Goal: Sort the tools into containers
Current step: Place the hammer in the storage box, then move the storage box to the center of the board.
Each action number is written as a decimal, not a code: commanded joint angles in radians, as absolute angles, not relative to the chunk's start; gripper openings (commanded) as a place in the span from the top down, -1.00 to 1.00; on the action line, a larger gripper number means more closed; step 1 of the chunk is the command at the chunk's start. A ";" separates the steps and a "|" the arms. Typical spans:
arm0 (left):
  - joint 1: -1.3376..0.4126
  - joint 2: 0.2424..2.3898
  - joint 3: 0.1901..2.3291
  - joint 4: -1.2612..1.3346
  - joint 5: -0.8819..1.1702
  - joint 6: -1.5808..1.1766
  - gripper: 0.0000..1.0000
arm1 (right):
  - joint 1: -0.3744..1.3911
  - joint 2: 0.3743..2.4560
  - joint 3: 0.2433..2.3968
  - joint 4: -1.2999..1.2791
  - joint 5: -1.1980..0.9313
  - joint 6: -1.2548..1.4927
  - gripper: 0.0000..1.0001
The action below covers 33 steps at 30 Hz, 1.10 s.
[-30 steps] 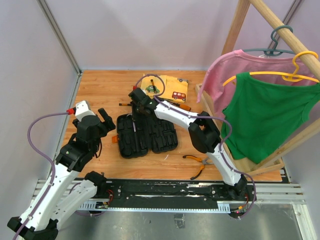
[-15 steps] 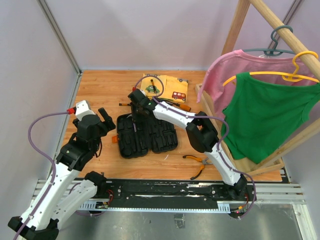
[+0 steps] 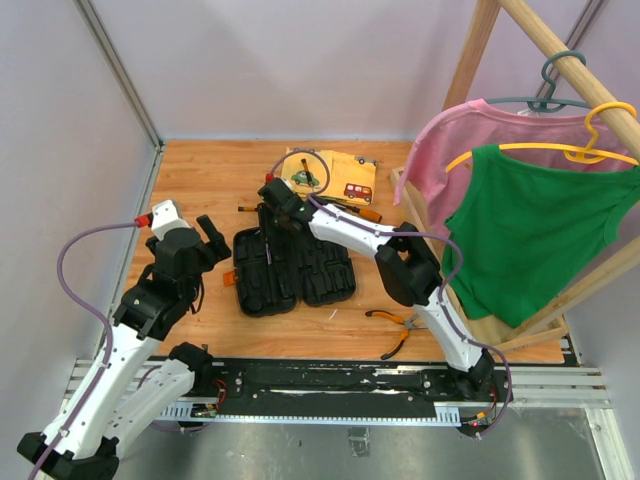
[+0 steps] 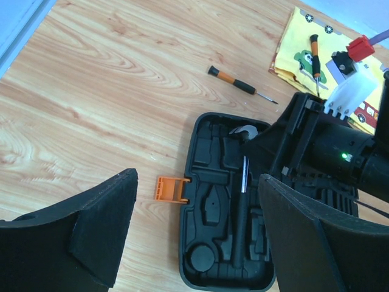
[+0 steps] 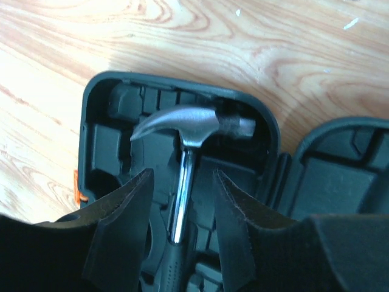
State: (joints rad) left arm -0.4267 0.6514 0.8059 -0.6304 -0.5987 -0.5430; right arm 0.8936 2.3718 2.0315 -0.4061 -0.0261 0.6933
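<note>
The black tool case [image 3: 320, 275] lies open in the middle of the table, its orange latch [image 4: 172, 188] to the left. The claw hammer [image 5: 194, 125] rests in its moulded slot in the left half. My right gripper [image 5: 182, 176] hovers over the shaft just below the head, jaws open with a gap on each side. Left of the case, my left gripper [image 4: 197, 182] hangs wide open and holds nothing. An orange-and-black screwdriver [image 4: 240, 84] lies beyond the case, another [image 4: 315, 52] on the yellow cloth [image 3: 335, 172]. Orange-handled pliers [image 3: 393, 325] lie at the near right.
A wooden clothes rack [image 3: 490, 330] with a pink shirt and a green shirt [image 3: 540, 225] fills the right side. A third screwdriver [image 3: 362, 212] lies by the cloth's near edge. Grey walls close the left and the back.
My right gripper has opened and let go of the hammer, which now lies in the case. The left arm has not moved.
</note>
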 commanded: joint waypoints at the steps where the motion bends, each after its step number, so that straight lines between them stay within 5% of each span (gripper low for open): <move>1: -0.414 0.660 0.815 -0.603 -0.595 -0.532 -0.70 | 0.890 2.235 1.929 -0.336 -0.040 0.631 0.09; 21: -0.414 0.801 0.803 -0.547 -0.418 -0.468 -0.70 | 0.861 1.738 1.263 -0.191 -0.017 0.518 -0.02; 33: -0.414 0.783 0.796 -0.534 -0.417 -0.468 -0.70 | 0.906 1.850 1.334 -0.237 -0.101 0.582 0.00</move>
State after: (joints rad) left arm -0.4217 0.7883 0.8040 -0.5617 -0.4232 -0.4786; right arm 0.8780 1.7996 1.2678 -0.2153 -0.0860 0.5602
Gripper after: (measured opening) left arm 0.851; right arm 0.501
